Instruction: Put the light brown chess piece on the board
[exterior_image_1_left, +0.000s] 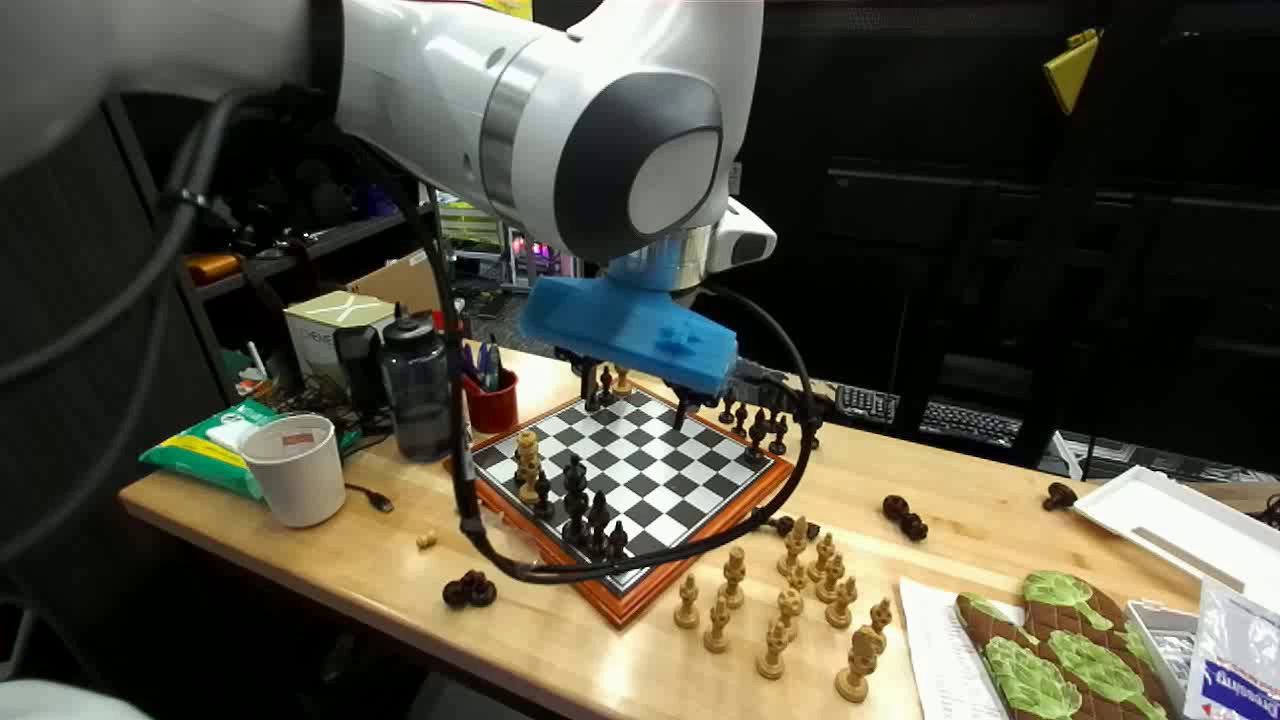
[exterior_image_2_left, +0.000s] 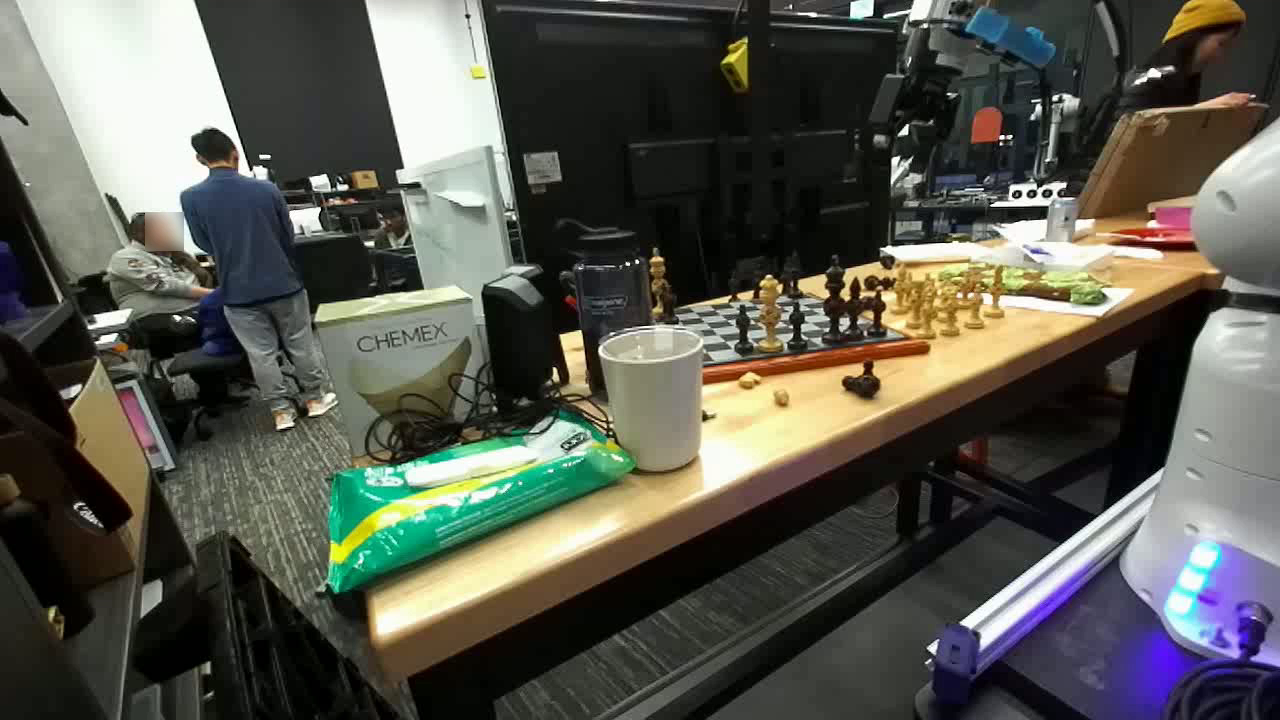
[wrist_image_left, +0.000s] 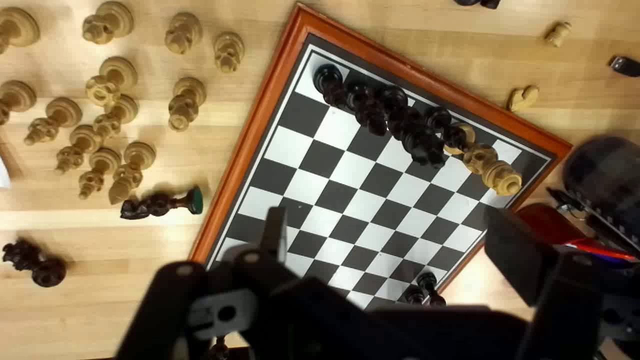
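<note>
Behind the bench (exterior_image_1_left: 380, 560) stood a lg. black panel (exterior_image_2_left: 690, 120), w/ ppl (exterior_image_2_left: 240, 230) in the room beyond. Mug (exterior_image_1_left: 295, 470), bottle (exterior_image_1_left: 417, 395) and red pen cup (exterior_image_1_left: 492, 404) were bunched by one short end of the bench, prob. to keep space for the board (exterior_image_1_left: 640, 470), which lay askew, a corner pointing to the long edge by the robot base (exterior_image_2_left: 1215, 430). End effector (wrist_image_left: 387, 229) hung well above, exact spot over the board hard to judge: fingers (wrist_image_left: 517, 255) down and spread wide, nothing btwn them, prob. so they'd fit round a pc.

Several lt. brown pcs. (wrist_image_left: 122, 109) stood upright on the bench off that corner, prob. on end so their tops could be got at. Couldn't say for sure which was meant. One tall lt. brown pc. (exterior_image_1_left: 528, 465) was on the board, in the row along the robot-side edge, toward the bottle's corner, dark pcs. (exterior_image_1_left: 575, 490) on both sides; prob. the target, and if so the job looked done bar backing off.

Looks: pale yellowish-brown, carved in openwork tiers on a round base, taller than its direct neighbours; a dark pc. partly hid the base in the wrist view.
</note>
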